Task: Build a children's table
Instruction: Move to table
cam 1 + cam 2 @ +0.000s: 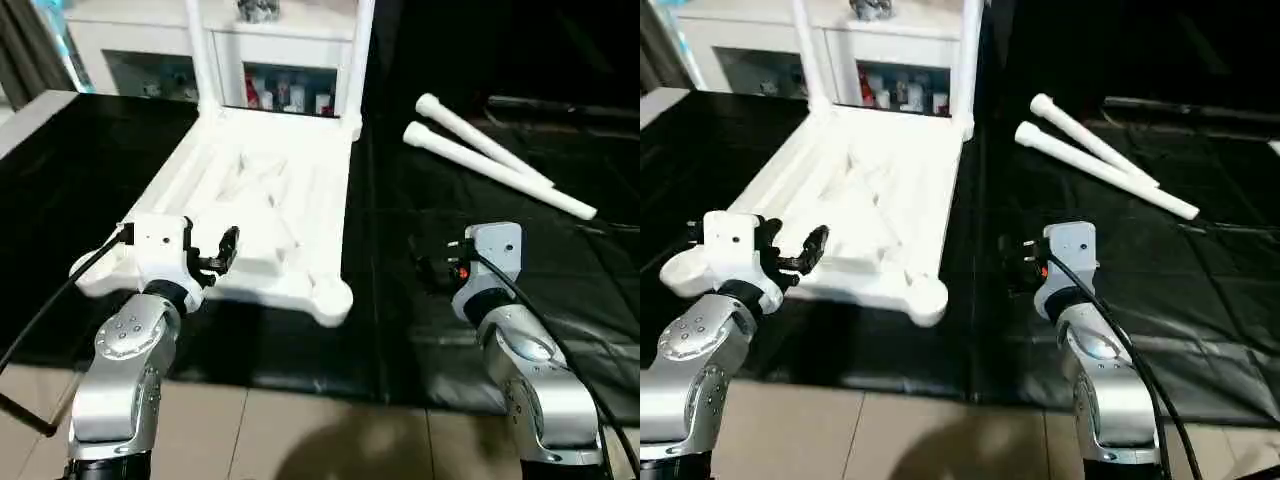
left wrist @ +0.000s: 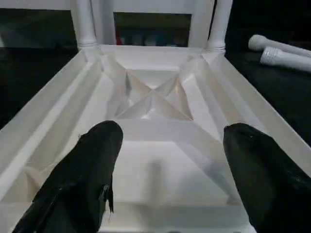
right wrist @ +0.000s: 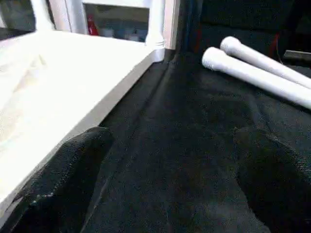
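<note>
The children's table top (image 1: 270,190) lies upside down on the black mat, ribbed underside up. Two white legs (image 1: 200,50) (image 1: 360,50) stand upright in its far corner sockets. An empty round socket (image 1: 332,297) shows at the near right corner. Two more legs (image 1: 500,170) (image 1: 478,135) lie loose side by side on the mat at the back right. My left gripper (image 2: 170,141) hovers open over the top's near edge, nothing between its fingers. My right gripper (image 3: 170,141) is open over bare mat just right of the top, well short of the loose legs (image 3: 257,73).
A white cabinet with glass doors (image 1: 285,85) stands right behind the table top. The black mat (image 1: 450,330) ends at a tiled floor (image 1: 300,430) near me. A black cable (image 1: 40,310) trails from my left wrist, another from my right.
</note>
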